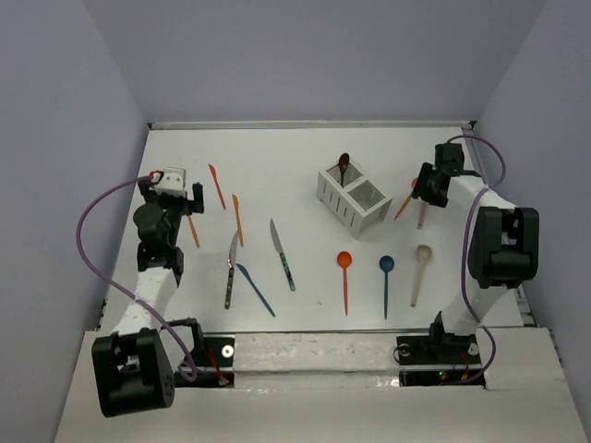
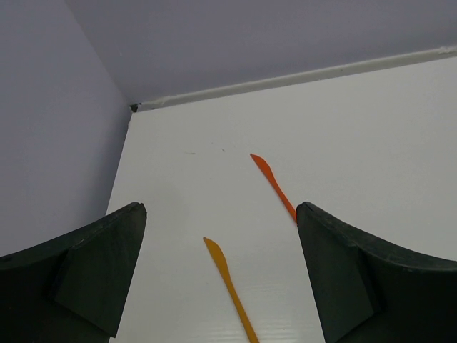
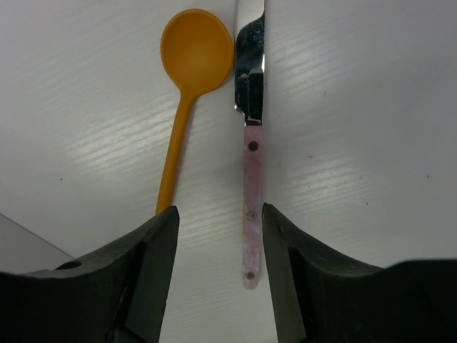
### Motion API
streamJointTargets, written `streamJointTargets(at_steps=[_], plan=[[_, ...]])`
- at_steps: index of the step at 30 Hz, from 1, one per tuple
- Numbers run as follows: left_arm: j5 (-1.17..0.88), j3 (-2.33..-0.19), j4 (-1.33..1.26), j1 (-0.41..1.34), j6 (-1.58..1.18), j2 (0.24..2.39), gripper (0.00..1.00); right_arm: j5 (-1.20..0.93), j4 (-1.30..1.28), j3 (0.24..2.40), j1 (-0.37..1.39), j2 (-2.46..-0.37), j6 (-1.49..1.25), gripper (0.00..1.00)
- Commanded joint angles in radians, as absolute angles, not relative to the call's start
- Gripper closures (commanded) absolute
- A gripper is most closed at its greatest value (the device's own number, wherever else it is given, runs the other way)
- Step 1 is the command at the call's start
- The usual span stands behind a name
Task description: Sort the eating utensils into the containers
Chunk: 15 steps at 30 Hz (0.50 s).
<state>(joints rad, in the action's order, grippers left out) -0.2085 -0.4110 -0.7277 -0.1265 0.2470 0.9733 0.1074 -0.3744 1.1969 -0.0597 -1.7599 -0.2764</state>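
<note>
The white slatted caddy (image 1: 354, 197) stands right of centre with a dark spoon (image 1: 343, 164) in its far compartment. Three orange knives (image 1: 238, 219) lie at the left. My left gripper (image 1: 185, 198) is open over them; its wrist view shows one orange knife (image 2: 228, 282) between the fingers and another (image 2: 275, 186) beyond. My right gripper (image 1: 420, 189) is open and low over a pink-handled silver knife (image 3: 250, 200), whose handle lies between the fingers by the right finger. An orange spoon (image 3: 193, 64) lies beside it.
Two silver knives (image 1: 230, 269) (image 1: 283, 254) and a blue knife (image 1: 255, 289) lie left of centre. An orange spoon (image 1: 344, 277), a blue spoon (image 1: 386, 281) and a beige spoon (image 1: 420, 272) lie in front. Walls close both sides and the back.
</note>
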Motion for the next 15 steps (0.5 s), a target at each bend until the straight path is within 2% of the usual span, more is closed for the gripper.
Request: streamJointTargets(at_steps=[1,4,9,15], plan=[[-0.202,-0.518,-0.557,-0.198,0.212,1.148,0.01,0.092,-0.379,1.256,-0.08,-1.83,-0.253,0.46],[-0.291,-0.557,-0.561,-0.267,0.129,1.247,0.01,0.094,-0.38,1.282,-0.092,-1.874,-0.245,0.47],[-0.475,-0.503,-0.679,-0.365,0.064,1.266,0.01,0.118,-0.383,1.325,-0.11,-1.945,-0.235,0.48],[-0.505,-0.443,-0.764,-0.365,0.071,1.235,0.01,0.137,-0.385,1.328,-0.12,-1.979,-0.229,0.5]])
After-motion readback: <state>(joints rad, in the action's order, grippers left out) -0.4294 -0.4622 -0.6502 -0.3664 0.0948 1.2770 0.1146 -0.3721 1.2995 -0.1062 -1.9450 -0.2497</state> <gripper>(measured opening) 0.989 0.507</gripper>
